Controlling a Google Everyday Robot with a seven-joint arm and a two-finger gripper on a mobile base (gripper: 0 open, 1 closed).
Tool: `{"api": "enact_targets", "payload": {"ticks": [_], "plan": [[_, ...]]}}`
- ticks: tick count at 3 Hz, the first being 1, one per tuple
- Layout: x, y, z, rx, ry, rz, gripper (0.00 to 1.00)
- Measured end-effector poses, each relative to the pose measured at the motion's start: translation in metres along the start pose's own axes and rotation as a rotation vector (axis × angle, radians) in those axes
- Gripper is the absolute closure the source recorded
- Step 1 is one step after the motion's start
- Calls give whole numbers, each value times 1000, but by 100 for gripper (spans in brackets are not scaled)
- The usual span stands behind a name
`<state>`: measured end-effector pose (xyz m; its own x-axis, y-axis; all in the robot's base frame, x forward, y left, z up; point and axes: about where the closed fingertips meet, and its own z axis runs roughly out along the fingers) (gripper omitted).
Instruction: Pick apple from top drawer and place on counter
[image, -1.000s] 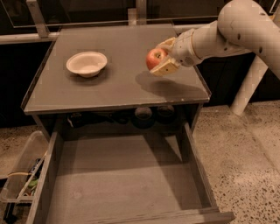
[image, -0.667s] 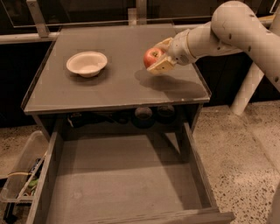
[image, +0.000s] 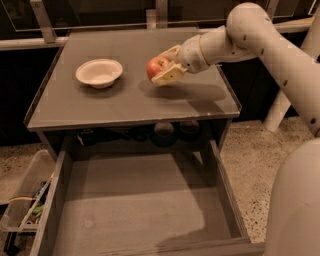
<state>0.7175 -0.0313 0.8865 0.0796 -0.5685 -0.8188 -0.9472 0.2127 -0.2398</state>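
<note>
While the claw (image: 165, 64) grips the apple (image: 156, 66) between its two fingers just above the worktop (image: 125, 102), a white bowl (image: 99, 73) sits on that surface well apart from the claw on the apple's side, and the top drawer (image: 145, 210) stands pulled open lower down, below the claw.

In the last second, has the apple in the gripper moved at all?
Yes. The apple, held in the gripper, has shifted left over the counter, closer to the white bowl, which has not moved.
</note>
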Motion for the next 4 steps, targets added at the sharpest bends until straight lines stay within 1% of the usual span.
{"api": "enact_targets", "payload": {"ticks": [1,2,3,4], "plan": [[-16,17,9,-66,-15,-23,100],[-13,28,11,-72,29,-29,100],[3,30,15,-48,86,-24,82],[4,31,17,-48,89,-24,59]]}}
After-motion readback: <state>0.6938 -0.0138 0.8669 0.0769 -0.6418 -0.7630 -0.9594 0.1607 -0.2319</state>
